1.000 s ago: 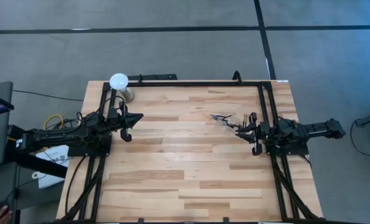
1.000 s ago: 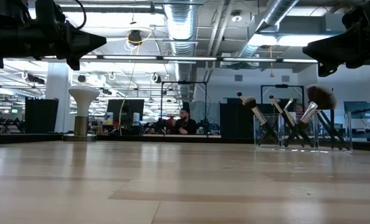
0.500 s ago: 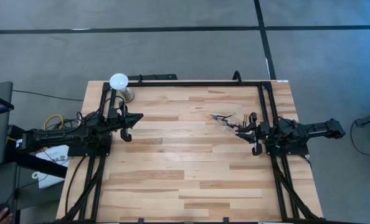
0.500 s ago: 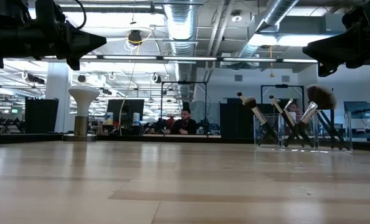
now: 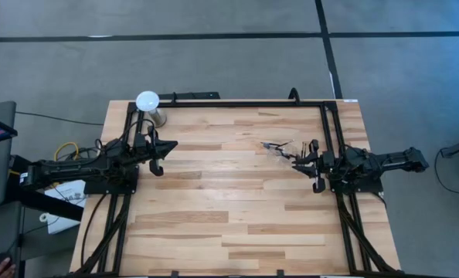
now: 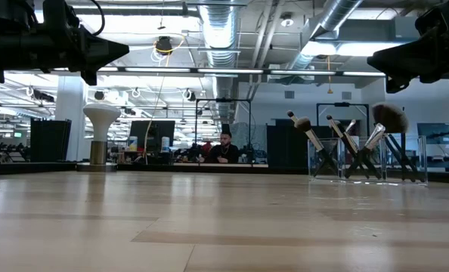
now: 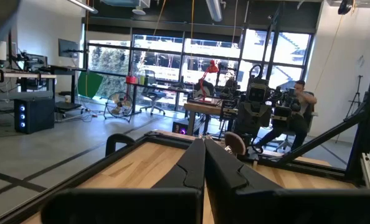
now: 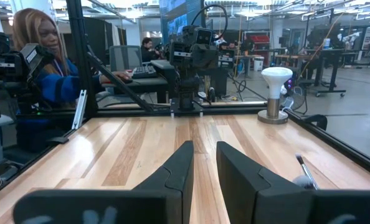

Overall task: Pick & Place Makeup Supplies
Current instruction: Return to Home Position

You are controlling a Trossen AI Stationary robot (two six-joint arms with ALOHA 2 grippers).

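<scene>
1. A pale wooden table seen from above, with a dark robot arm at each side.
2. The left end effector hangs above the table's left part, well apart from the brushes. In its wrist view, its two fingers are pressed together with nothing between them.
3. The right end effector hangs above the table's right part, just beside the organizer. In its wrist view, its fingers stand a narrow gap apart and hold nothing.
4. The makeup brushes stand tilted inside a clear organizer on the right half of the table, towards the far edge. Their dark handles cross each other and their heads point up. One has a large, rounded, fluffy head.
5. A white globe on a metal base stands at the far left corner of the table.
6. Beyond the table lies an open workshop with desks and screens. A person sits at a desk far behind the table.
</scene>
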